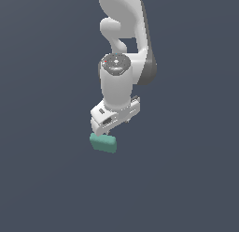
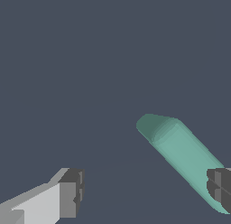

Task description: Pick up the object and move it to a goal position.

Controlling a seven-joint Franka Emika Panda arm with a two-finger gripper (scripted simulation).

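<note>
Block [image 1: 103,143], teal-green, rounded corners, plain matte surface. Position in the exterior view: just below the gripper [image 1: 103,132], at about 6 o'clock from the white hand, lying on the flat dark floor [image 1: 186,189]. In the wrist view the block [image 2: 180,151] runs slantwise, one end bare, the other end passing under the dark pad of one finger [image 2: 219,187].

Gripper, white body with dark pads: jaws spread wide. The second finger [image 2: 70,191] stands well apart from the block, with nothing between the pads but floor and part of the block. Whether the near pad already touches the block is hard to say from this angle; it may only overlap it in view.

Handling, as a judgement: likely light, stiff, not fragile. The matte finish should give fair grip, but the rounded edges could let it twist if pinched near an end. Best hold: across the short width, at the middle of the long flat sides, jaws centred over it first.

Goal position: not marked in either view.
</note>
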